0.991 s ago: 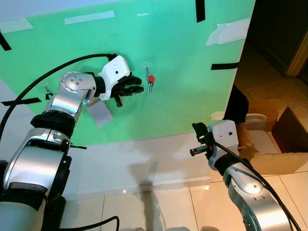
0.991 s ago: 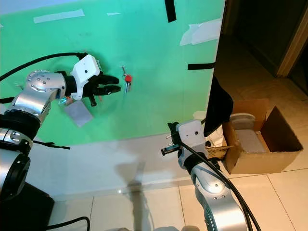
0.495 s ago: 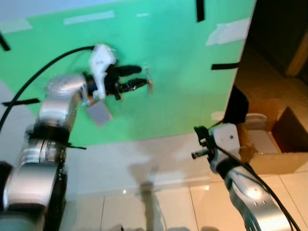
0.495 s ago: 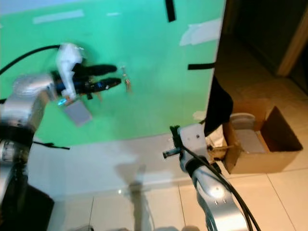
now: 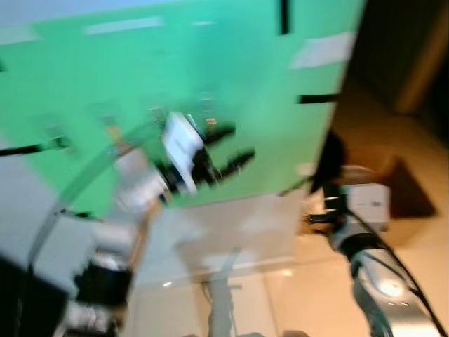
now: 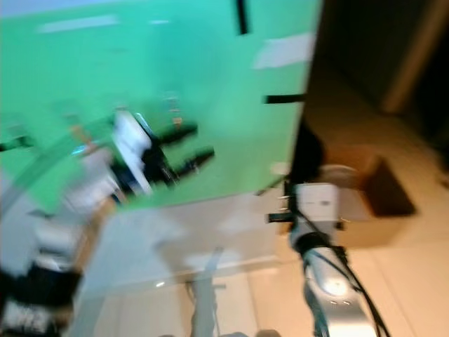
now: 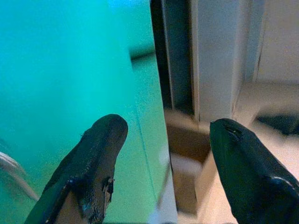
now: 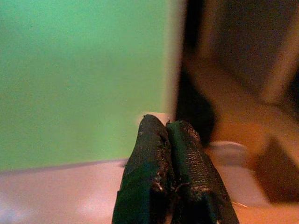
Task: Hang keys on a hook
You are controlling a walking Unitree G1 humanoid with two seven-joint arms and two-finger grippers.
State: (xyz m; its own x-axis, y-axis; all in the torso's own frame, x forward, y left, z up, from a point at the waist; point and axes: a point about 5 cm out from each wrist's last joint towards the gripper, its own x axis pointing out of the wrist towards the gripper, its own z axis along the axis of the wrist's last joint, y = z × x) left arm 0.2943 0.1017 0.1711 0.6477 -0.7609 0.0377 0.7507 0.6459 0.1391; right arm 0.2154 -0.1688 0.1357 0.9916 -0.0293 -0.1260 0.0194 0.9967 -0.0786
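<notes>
The head views are blurred by motion. The keys (image 5: 208,119) are a faint smudge hanging on the green wall panel (image 5: 140,77); their hook cannot be made out. My left gripper (image 5: 238,145) is open and empty, a little below and to the right of the keys. In the left wrist view its fingers (image 7: 100,144) spread wide with nothing between them, the green panel (image 7: 65,74) beside them. My right gripper (image 5: 311,219) is low at the right, fingers pressed together (image 8: 167,135), holding nothing that I can see.
A cardboard box (image 5: 400,193) sits on the tiled floor at the right, next to a dark doorway (image 5: 400,56). Black and white tape strips mark the green panel. White wall base and tiled floor (image 5: 280,295) lie below.
The whole picture has blurred and shifted, so the camera is moving. My left gripper has moved sideways away from the keys, still open. The keys stay on the wall.
</notes>
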